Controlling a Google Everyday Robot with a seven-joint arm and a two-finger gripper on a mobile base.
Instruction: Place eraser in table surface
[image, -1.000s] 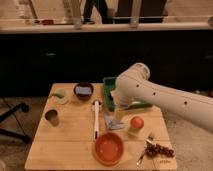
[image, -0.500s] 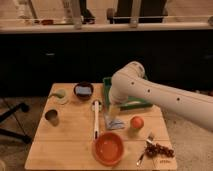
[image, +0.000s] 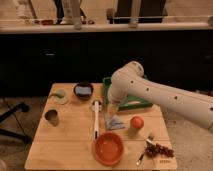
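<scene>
1. A flat grey-blue piece (image: 117, 123), which I take to be the eraser, lies on the table (image: 70, 145) near its middle. Its long axis seems to run diagonally from back-left to front-right, with the broader end at front-right.
2. The gripper (image: 112, 109) hangs over the eraser's back-left corner. I cannot tell whether they touch or how wide its grip stands.
3. The eraser is hemmed in: a long white stick (image: 96, 119) lies just to its left and an orange fruit (image: 136, 122) just to its right. An orange bowl (image: 108, 148) is in front and a green tray (image: 137, 104) behind.
4. The widest bare wood is at the front left, between a metal cup (image: 52, 117) and the stick. The right front edge holds a dark cluster (image: 159, 149).
5. Compared with half a second ago, the gripper has shifted slightly left, while the eraser lies in the same spot.
</scene>
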